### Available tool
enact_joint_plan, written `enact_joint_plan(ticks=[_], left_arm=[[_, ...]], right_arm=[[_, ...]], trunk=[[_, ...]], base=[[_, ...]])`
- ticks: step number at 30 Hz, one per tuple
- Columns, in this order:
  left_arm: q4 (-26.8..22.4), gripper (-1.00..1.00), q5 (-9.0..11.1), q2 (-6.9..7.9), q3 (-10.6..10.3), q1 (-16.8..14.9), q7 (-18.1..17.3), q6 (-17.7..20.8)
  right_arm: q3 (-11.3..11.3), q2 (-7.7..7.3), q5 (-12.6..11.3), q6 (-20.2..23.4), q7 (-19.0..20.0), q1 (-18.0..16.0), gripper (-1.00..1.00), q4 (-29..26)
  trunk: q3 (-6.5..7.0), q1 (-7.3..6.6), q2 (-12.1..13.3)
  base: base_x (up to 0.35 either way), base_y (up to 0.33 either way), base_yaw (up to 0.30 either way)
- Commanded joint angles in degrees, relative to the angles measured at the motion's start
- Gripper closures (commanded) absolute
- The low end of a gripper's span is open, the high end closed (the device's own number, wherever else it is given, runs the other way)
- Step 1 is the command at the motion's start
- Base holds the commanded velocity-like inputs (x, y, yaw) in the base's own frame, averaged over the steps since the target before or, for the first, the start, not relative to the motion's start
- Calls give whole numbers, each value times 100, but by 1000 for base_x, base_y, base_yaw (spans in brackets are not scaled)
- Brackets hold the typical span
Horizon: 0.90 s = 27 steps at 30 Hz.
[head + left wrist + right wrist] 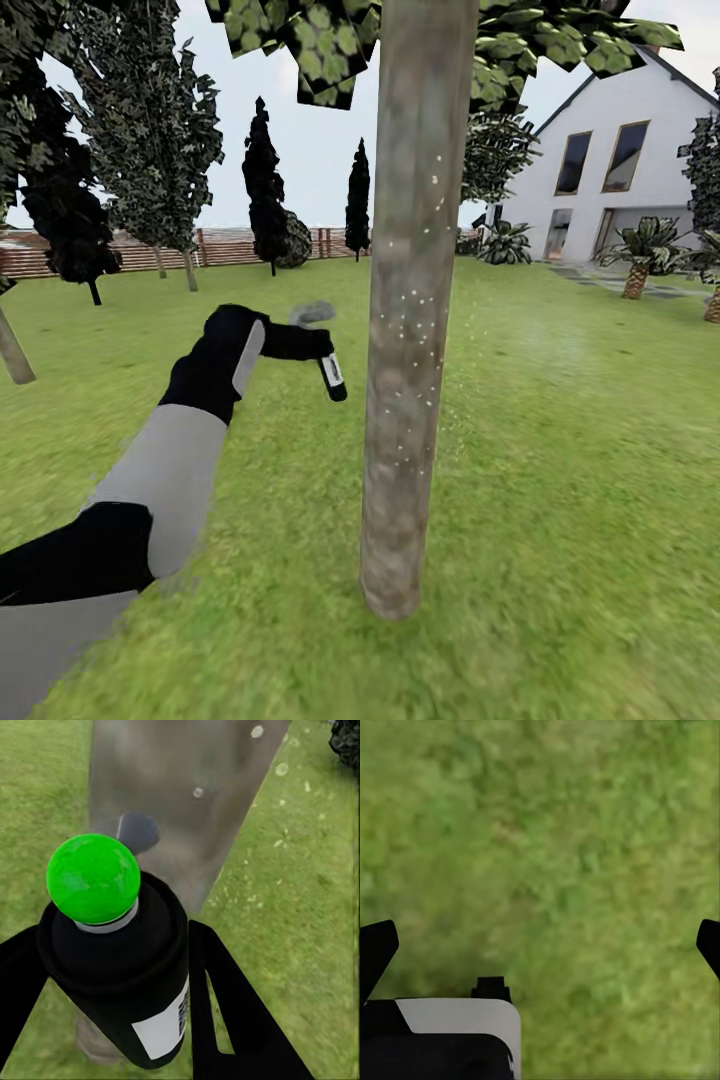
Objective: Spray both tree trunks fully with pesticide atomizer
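Note:
A thick mottled grey-brown tree trunk [415,300] rises right in front of me on the lawn, its leafy canopy [320,40] overhead. White specks of pesticide [410,300] dot the bark, and a faint mist drifts just to its right. My left gripper [322,350] is shut on the pesticide atomizer [333,378], a small black bottle with a pale grey head, held just left of the trunk. In the left wrist view the black bottle [127,982] carries a green ball on top and sits between the black fingers [232,1012], facing the trunk [187,795]. My right gripper [544,945] is open over bare grass.
A slanted bare trunk [12,350] shows at the far left edge. Dark cypresses [265,185] and a brown slatted fence [150,250] line the back. A white house [610,170] and short palms [640,260] stand at the right. Lawn [560,480] spreads all round.

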Motion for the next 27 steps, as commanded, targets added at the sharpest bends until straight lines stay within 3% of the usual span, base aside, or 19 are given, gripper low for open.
enact_joint_plan(ticks=[1,3,5,9,14,18,21,25,27], left_arm=[[200,100,-33,9,43,-284,-16,29],[422,100,-33,16,61,-629,-16,29],[771,100,-33,26,71,-1262,-16,34],[1090,100,-33,27,73,-1940,-16,47],[1182,100,-19,21,81,-2515,-19,59],[1717,100,-15,50,133,-2589,-20,51],[2675,100,-10,249,156,-2598,-3,-61],[3747,100,-14,297,154,-2599,1,-869],[4049,100,-16,300,153,-2599,1,-1191]], right_arm=[[14,0,29,-35,-24,-11,-100,26],[14,0,29,-33,-24,-10,-100,26],[14,0,29,-33,-24,-9,-100,26],[14,0,29,-32,-24,-9,-100,26],[14,0,29,-34,-24,-9,-100,26],[14,0,29,-35,-24,-10,-100,26],[14,0,29,-33,-24,-10,-100,26],[14,0,29,-36,-24,-9,-100,26],[14,0,29,-33,-24,-9,-100,26]], trunk=[[-12,3,-7],[-12,3,-7],[-12,3,-7],[-12,3,-7],[-12,3,-7],[-12,3,-7],[-12,3,-7],[-12,3,-7],[-12,3,-7]], base=[[0,0,0],[0,0,0],[0,0,0],[0,0,0],[0,0,0],[0,0,0],[0,0,0],[0,0,0],[0,0,0]])
